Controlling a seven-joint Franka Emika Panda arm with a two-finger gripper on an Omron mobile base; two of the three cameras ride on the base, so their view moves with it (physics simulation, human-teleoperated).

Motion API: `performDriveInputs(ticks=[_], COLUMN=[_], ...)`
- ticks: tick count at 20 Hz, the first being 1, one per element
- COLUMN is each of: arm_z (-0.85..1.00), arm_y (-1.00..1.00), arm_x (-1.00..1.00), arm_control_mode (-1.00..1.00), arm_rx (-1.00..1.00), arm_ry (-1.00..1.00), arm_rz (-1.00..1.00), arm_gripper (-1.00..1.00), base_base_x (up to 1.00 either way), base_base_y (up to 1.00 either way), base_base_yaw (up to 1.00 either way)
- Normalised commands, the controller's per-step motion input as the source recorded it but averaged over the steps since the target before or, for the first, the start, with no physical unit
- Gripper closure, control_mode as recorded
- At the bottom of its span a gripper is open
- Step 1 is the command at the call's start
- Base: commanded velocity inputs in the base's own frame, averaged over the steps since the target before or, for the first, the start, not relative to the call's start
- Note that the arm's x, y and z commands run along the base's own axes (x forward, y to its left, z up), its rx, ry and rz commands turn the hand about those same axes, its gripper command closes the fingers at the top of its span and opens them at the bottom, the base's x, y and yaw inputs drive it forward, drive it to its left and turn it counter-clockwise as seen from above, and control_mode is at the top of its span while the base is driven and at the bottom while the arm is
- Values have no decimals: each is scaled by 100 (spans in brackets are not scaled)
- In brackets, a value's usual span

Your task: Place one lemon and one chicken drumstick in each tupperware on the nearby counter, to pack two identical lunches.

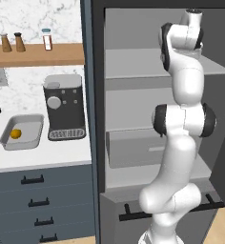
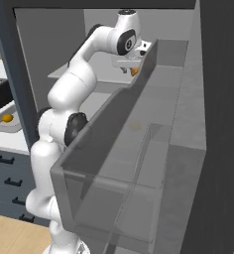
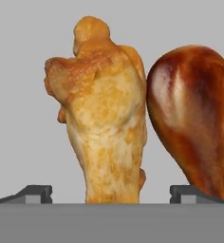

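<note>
Here our end effector (image 3: pixel 111 194) stands wide open, holding nothing, with the pale drumstick (image 3: pixel 107 114) straight ahead between its fingertips (image 3: pixel 35 193), long axis running upright in the hand view, across the approach. A darker drumstick (image 3: pixel 192 114) touches it just beside the right fingertip, so we judge a straight advance closes on the pale one.

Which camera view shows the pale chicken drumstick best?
The hand view: the pale drumstick stands close between the open pincer tips, beside a darker drumstick. In the right base view, an orange speck appears at the pincer.
</note>
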Motion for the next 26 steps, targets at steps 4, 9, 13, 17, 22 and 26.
performDriveInputs(ticks=[4,9,13,17,22,26], arm_z=[0,-28,-27,-15,-26,-14], arm_y=[0,0,0,0,0,2], arm_x=[-10,0,17,14,3,0], arm_control_mode=[-100,-100,-100,-100,-100,-100], arm_rx=[0,0,0,0,0,0], arm_ry=[0,0,0,0,0,1], arm_rz=[0,0,0,0,0,0], arm_gripper=[-100,-100,-100,-100,-100,100], base_base_x=[0,0,0,0,0,0], base_base_y=[0,0,0,0,0,0], base_base_yaw=[0,0,0,0,0,0])
